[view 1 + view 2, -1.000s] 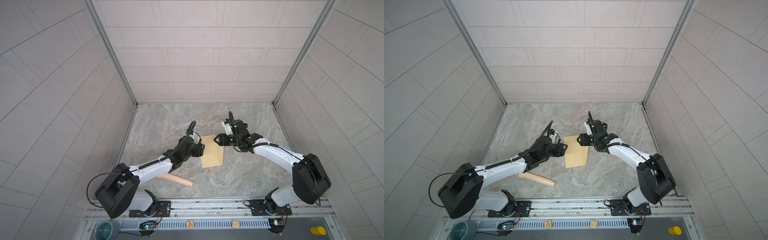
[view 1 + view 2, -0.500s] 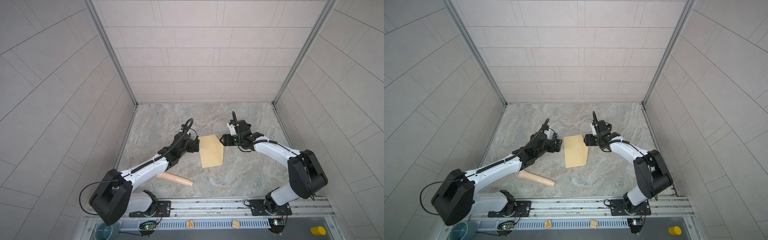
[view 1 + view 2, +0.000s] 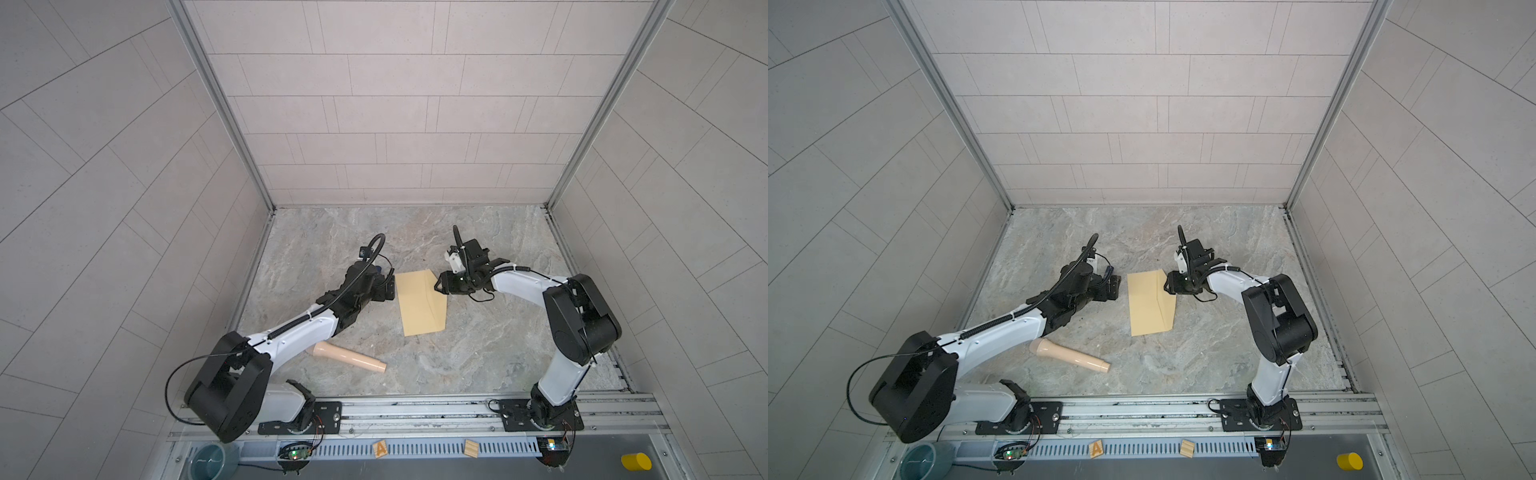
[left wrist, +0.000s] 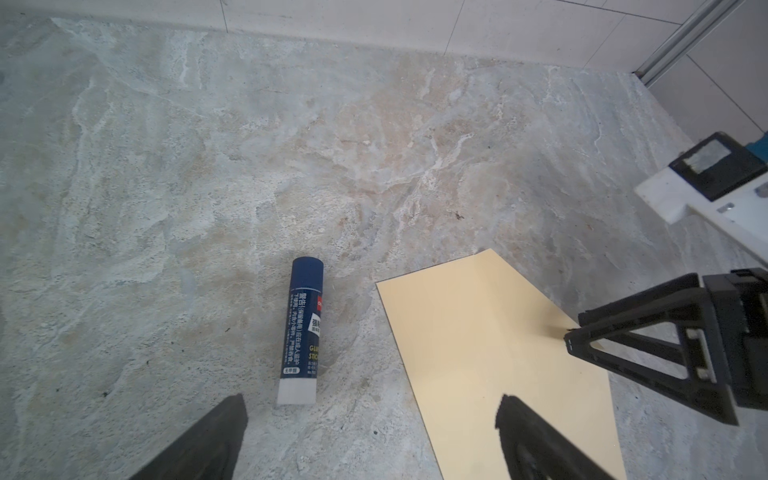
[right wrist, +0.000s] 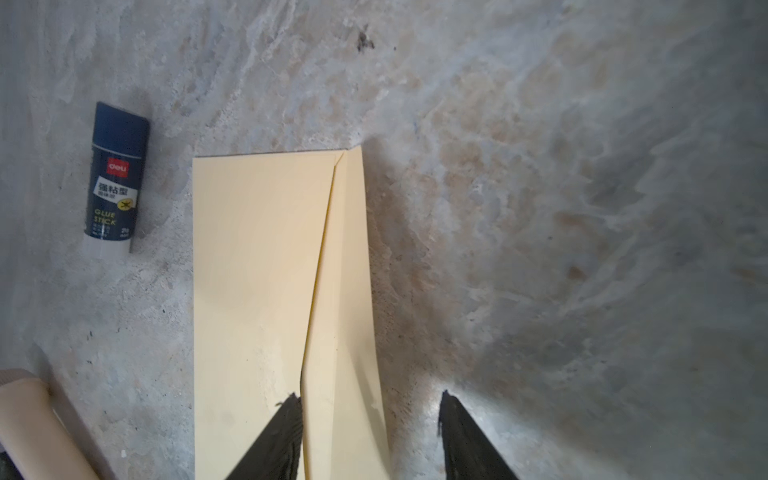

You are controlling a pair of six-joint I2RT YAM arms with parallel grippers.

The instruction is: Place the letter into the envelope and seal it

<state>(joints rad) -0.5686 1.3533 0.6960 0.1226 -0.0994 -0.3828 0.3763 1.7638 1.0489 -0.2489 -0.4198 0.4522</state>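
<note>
Lying flat mid-table, the envelope (image 3: 419, 305) has its flap (image 5: 345, 291) half raised at 1 o'clock, where the right gripper (image 3: 439, 286) straddles it, jaws part open, seemingly to fold it shut, while the left gripper (image 3: 389, 286) gapes wide and empty at 10 o'clock, letter unseen.

Glue stick (image 4: 301, 330) lies beside the envelope (image 3: 419, 305); beige cylinder (image 3: 347, 357) nearer the front; far tabletop (image 3: 415, 237) seems open.

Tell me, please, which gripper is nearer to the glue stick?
Left. The glue stick lies ahead of the left gripper, between its open fingers; the right gripper is across the envelope, at its flap.
</note>
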